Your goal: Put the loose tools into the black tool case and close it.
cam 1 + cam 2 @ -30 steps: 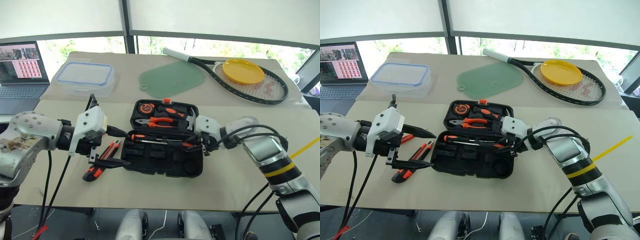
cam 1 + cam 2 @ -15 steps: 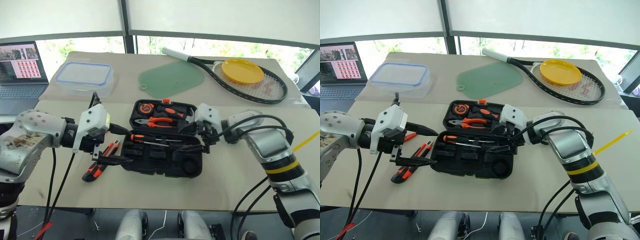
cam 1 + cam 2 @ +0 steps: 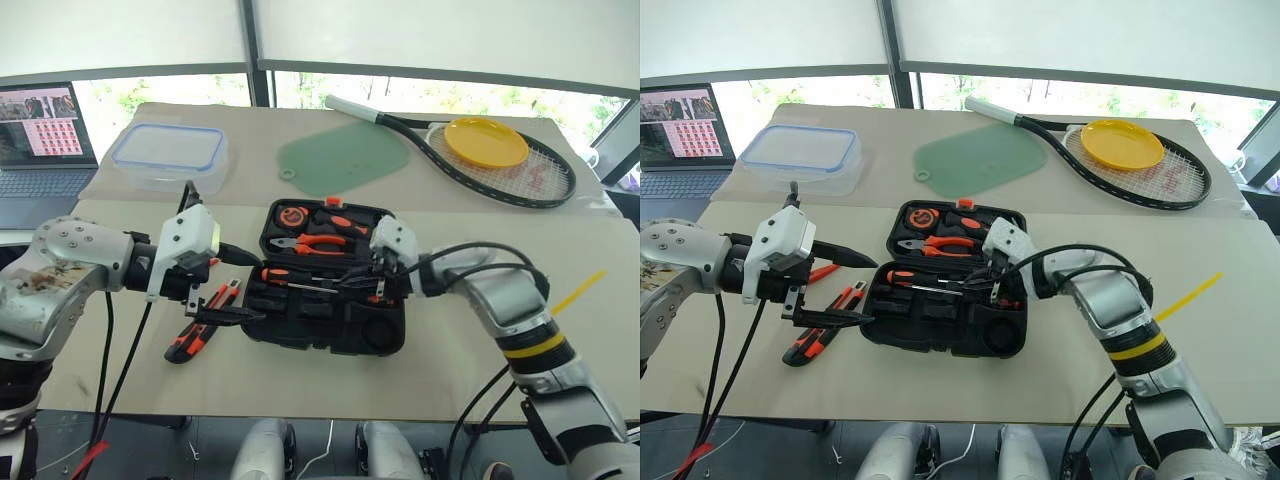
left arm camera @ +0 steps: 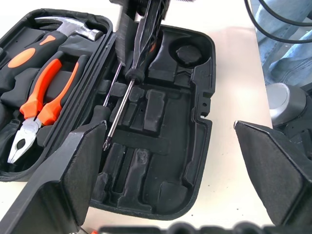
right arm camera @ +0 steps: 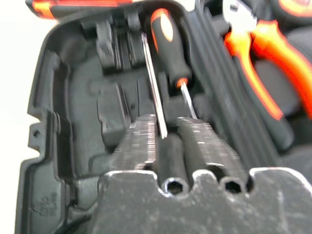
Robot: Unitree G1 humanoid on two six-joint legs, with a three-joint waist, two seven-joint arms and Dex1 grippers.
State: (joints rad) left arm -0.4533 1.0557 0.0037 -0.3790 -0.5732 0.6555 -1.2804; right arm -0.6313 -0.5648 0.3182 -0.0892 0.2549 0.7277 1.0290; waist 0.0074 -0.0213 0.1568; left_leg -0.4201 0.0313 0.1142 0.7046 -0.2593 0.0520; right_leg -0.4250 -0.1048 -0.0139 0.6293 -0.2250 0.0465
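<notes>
Head view, case: the black tool case lies open mid-desk, pliers and hammer in the far half, one orange-and-black screwdriver along the hinge side of the near half.
Head view, loose stuff: an orange-black utility knife lies on the desk just left of the case, right under the left gripper; another orange-handled tool sits partly hidden behind that arm.
Head view, around: clear blue-rimmed container, green mat, tennis racket with a yellow plate on it, all well behind the case. Laptop off to the far left.
Head view, surface/room: beige desk, windows behind it.
Left wrist view: left fingers spread wide, nothing in them, hanging over the case's near half.
Right wrist view: right gripper fingers clenched on a black screwdriver handle, its shaft lying over the case's recesses, beside the stowed one.
</notes>
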